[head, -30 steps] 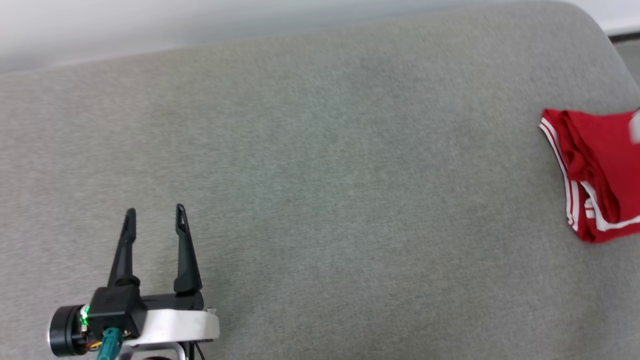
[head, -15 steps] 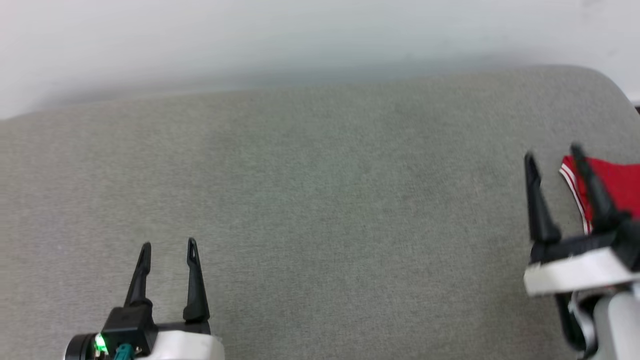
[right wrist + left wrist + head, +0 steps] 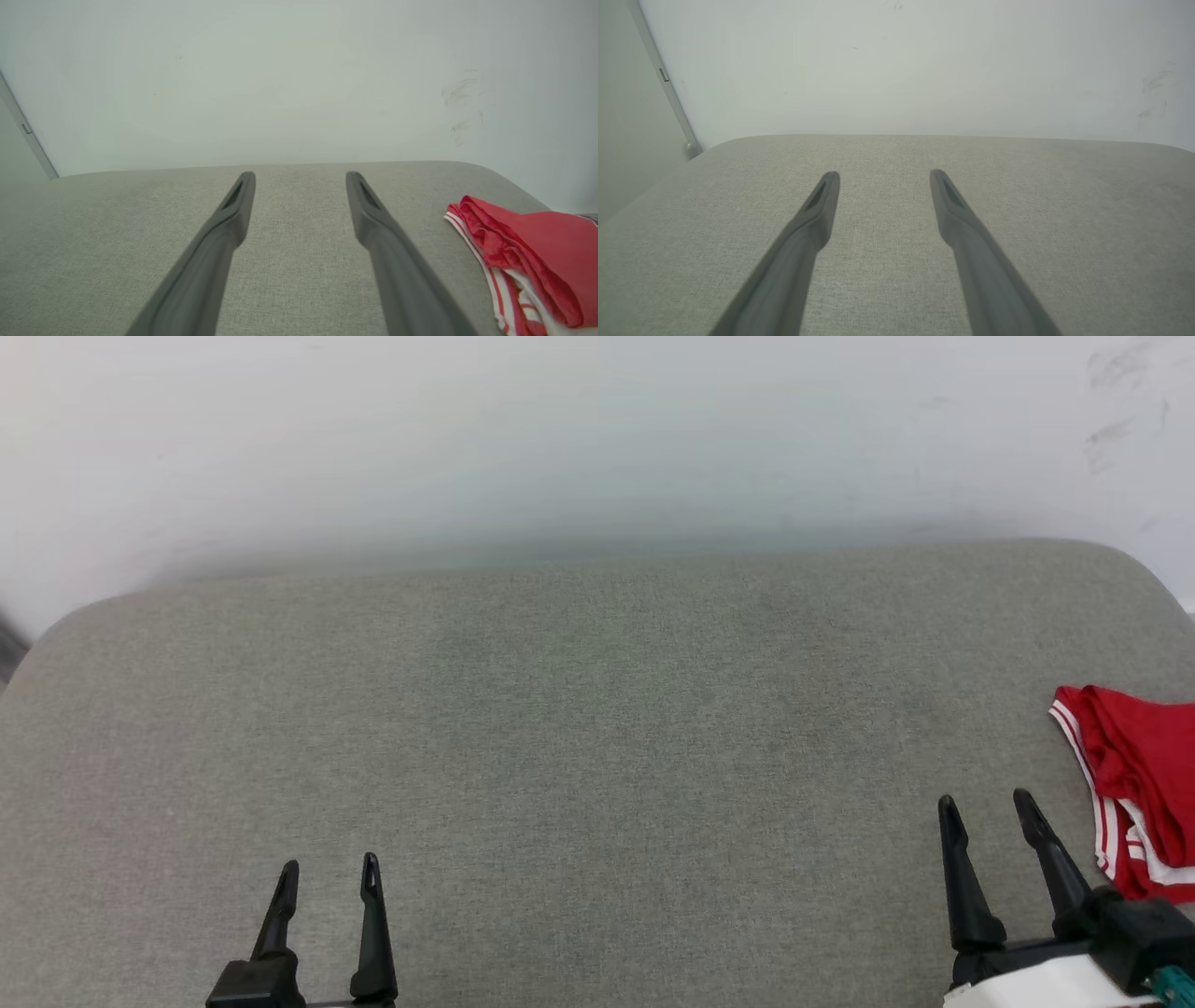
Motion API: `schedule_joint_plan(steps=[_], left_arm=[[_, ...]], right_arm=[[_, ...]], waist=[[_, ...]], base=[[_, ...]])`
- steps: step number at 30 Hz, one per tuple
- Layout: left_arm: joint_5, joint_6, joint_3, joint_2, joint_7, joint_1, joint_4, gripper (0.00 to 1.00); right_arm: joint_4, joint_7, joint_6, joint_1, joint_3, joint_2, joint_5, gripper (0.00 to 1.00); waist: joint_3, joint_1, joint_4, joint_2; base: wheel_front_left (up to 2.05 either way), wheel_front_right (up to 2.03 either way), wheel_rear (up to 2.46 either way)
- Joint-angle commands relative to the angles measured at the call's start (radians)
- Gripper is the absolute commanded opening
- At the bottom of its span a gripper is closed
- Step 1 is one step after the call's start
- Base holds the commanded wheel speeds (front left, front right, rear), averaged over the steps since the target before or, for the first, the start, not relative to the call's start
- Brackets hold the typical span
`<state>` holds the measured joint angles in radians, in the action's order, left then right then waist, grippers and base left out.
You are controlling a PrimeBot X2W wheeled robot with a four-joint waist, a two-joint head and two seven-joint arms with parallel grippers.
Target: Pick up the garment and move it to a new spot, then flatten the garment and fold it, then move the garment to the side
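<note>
While folded, the garment (image 3: 1134,784) lies beside the empty right claw (image 3: 988,800).

cushion (image 3: 579,737): grey woven cloth, matt, fine-grained | shirt (image 3: 1144,775): soft red cloth, white striped trim | fingers (image 3: 817,219): dark matt plastic, smooth | wall (image 3: 560,448): pale, smooth, scuffed

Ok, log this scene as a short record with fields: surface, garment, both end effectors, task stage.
surface: grey fabric cushion against a white wall
garment: red T-shirt with red-and-white striped trim, bunched in folds at the cushion's right end, cut off by the head view's edge
left end effector: open, holding nothing, over the cushion's left part
right end effector: open, holding nothing, beside the T-shirt, apart from it
task stage: T-shirt lies at the side, ungripped
</note>
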<state>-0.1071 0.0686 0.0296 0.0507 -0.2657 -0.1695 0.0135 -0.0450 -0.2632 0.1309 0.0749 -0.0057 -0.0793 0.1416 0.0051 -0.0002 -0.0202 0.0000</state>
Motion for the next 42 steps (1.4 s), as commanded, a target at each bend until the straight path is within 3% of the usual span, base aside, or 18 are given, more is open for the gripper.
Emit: schedule_joint_plan(steps=[1,7,8,12,24,42], left_arm=[[0.001,-0.005,0.000,-0.001,0.003,-0.011,-0.003,1.00],[-0.002,-0.011,0.003,-0.001,0.003,-0.017,-0.005,1.00],[-0.001,-0.007,0.002,0.000,0.000,-0.009,-0.005,0.00],[-0.005,-0.007,0.004,0.000,0.000,-0.013,-0.042,0.00],[-0.264,-0.036,-0.001,0.014,0.045,0.032,-0.071,0.00],[-0.568,-0.076,-0.011,0.028,0.105,0.093,-0.120,0.00]], right_arm=[[0.007,-0.001,0.000,0.019,-0.004,0.009,-0.002,1.00],[0.015,-0.002,0.000,0.053,-0.010,0.019,-0.011,1.00],[0.010,0.000,0.000,0.042,-0.010,0.016,-0.007,0.00],[-0.027,0.002,0.000,0.050,-0.007,0.016,-0.001,0.00],[-0.052,0.050,0.000,0.012,-0.009,0.007,0.250,0.00],[-0.085,0.113,0.000,-0.035,-0.016,-0.001,0.544,0.00]], waist=[[-0.005,0.0002,0.003,0.0000],[-0.013,0.0002,0.002,0.0000],[-0.014,0.0002,0.002,0.0000],[-0.014,0.0002,0.002,0.0000],[-0.013,0.0002,0.004,0.0000],[-0.011,0.0002,0.006,0.0000]], base=[[0.00,0.00,0.00],[0.00,0.00,0.00],[0.00,0.00,0.00],[0.00,0.00,0.00],[0.00,0.00,0.00],[0.00,0.00,0.00]])
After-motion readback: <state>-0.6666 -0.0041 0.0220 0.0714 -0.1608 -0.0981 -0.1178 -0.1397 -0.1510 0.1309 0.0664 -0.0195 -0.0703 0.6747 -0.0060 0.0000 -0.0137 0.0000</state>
